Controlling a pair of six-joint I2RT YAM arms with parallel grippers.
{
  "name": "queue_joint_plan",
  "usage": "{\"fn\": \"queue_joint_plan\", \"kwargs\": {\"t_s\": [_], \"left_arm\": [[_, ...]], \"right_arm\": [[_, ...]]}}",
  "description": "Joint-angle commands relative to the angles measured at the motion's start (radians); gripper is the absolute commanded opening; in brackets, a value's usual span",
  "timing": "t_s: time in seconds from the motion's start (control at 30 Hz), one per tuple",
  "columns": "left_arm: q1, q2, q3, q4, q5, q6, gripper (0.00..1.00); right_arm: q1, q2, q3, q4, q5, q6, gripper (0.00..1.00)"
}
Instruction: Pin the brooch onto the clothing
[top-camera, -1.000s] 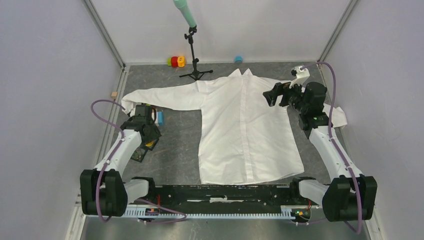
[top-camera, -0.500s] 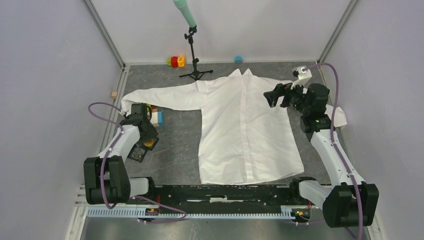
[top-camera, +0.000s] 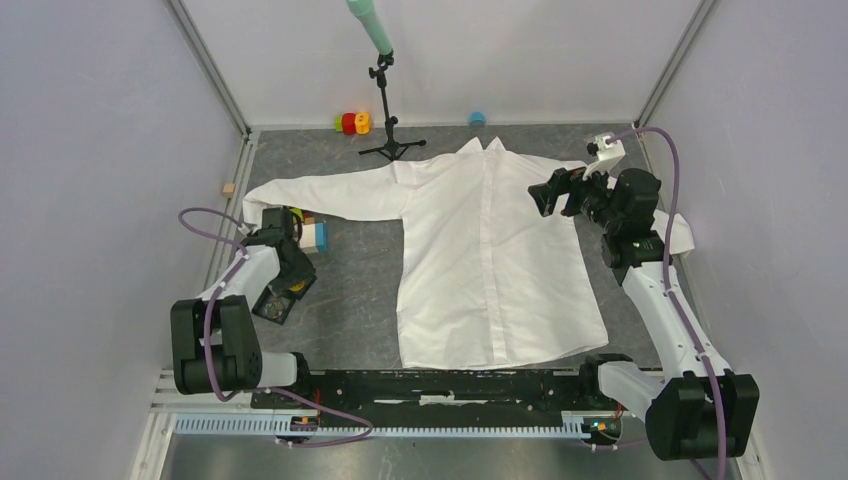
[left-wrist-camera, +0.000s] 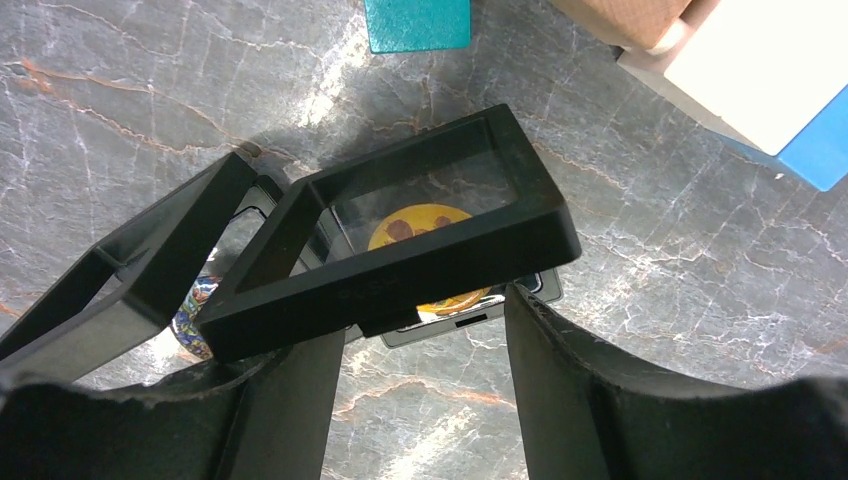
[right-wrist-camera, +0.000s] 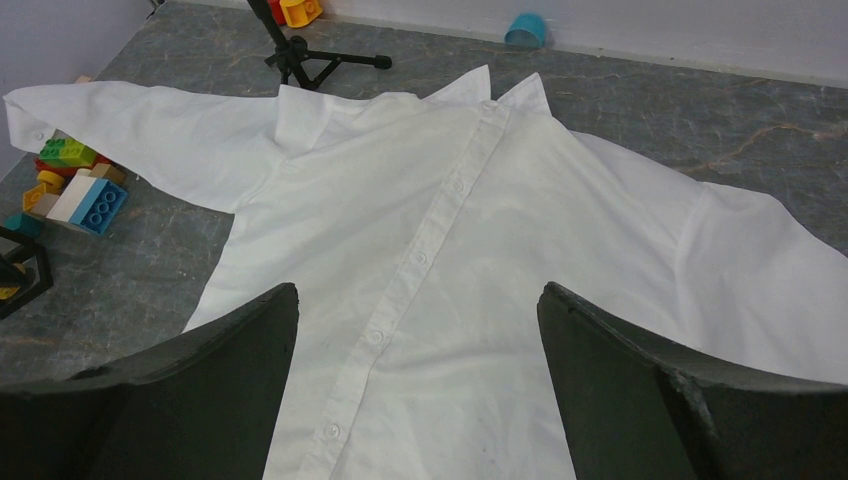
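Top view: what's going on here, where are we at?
The white shirt lies spread flat, with no brooch on it yet. The left gripper is down at a black display case near the sleeve on its side, fingers open. The brooch shows through the case's clear window. The right gripper hovers open and empty over the shirt.

Hand: left hand (left-wrist-camera: 425, 340) sits low over the grey marbled surface (left-wrist-camera: 150, 90), dark fingers (left-wrist-camera: 600, 400) spread apart.
Frame: black frame (left-wrist-camera: 400, 275) tilted up just ahead of the fingers, with a clear pane inside.
Brooch: yellow-gold brooch (left-wrist-camera: 420, 222) shows through the pane, darker marks on top.
Left: second black frame (left-wrist-camera: 150, 275), just beside the first.
Top edge: teal block (left-wrist-camera: 415, 22), tan block (left-wrist-camera: 630, 15), white-and-blue block (left-wrist-camera: 760, 70).
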Motion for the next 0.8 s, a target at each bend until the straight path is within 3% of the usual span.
{"fn": "queue_joint_plan", "kwargs": {"t_s": [0.0, 0.27, 0.53, 0.77], "left_arm": [[0.005, 0.023, 0.029, 0.032, 0.009, 0.017, 0.65], [0.009, 0.055, 0.035, 0.040, 0.018, 0.026, 0.64], [0.010, 0.080, 0.047, 0.044, 0.025, 0.046, 0.51], [0.007, 0.030, 0.039, 0.038, 0.037, 0.062, 0.45]], "right_arm": [[0.000, -0.020, -0.006, 0.007, 0.004, -0.014, 0.94], [0.001, -0.019, -0.008, 0.000, 0.011, -0.022, 0.94], [0.001, -0.022, -0.008, -0.010, 0.022, -0.032, 0.94], [0.000, -0.024, -0.013, -0.011, 0.028, -0.033, 0.94]]}}
